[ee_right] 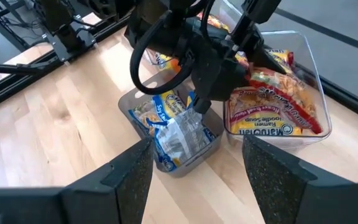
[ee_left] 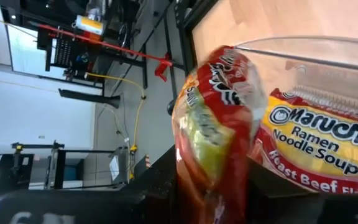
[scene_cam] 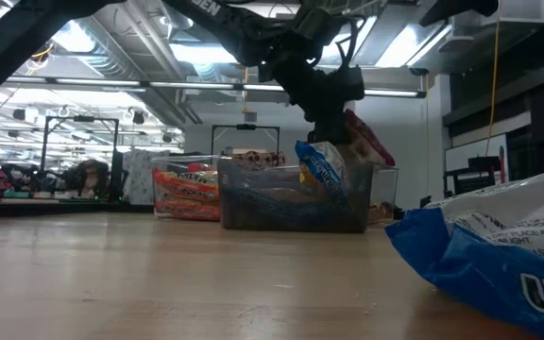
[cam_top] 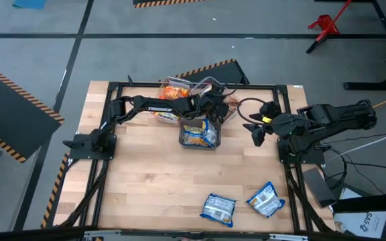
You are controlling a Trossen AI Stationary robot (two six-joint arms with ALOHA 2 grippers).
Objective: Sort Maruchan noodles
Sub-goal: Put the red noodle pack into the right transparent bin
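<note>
A: Where's the left pincer (ee_right: 244, 68) right now?

B: Out over the far bins, pinching a red-and-white Maruchan packet (ee_left: 219, 134) by one end; the packet hangs at the rim of the clear bin with the red packets (ee_right: 275, 109), just under the fingers.

A: Released yet?

B: Doesn't look like it. The packet fills the left wrist view, right up against the camera, so I'd say this is the drop-off step for a red one.

A: And beside that?

B: Just next to the pincer sits the middle bin of blue-and-white packets (cam_top: 200, 134), and beyond the arm an orange-yellow pile in a third bin (cam_top: 174, 90).

A: The right pincer (cam_top: 255, 130)?

B: Spread and empty, hovering well off to the side of the bins, waiting.

A: What's left?

B: Two blue-and-white packets (cam_top: 218, 208) and (cam_top: 265, 199) lie far from both pincers at the near edge of the counter (cam_top: 139, 181). Next move, in my judgement: let go of the red packet so that it falls inside the bin wall, lift clear, then fetch those two for the middle bin.
</note>
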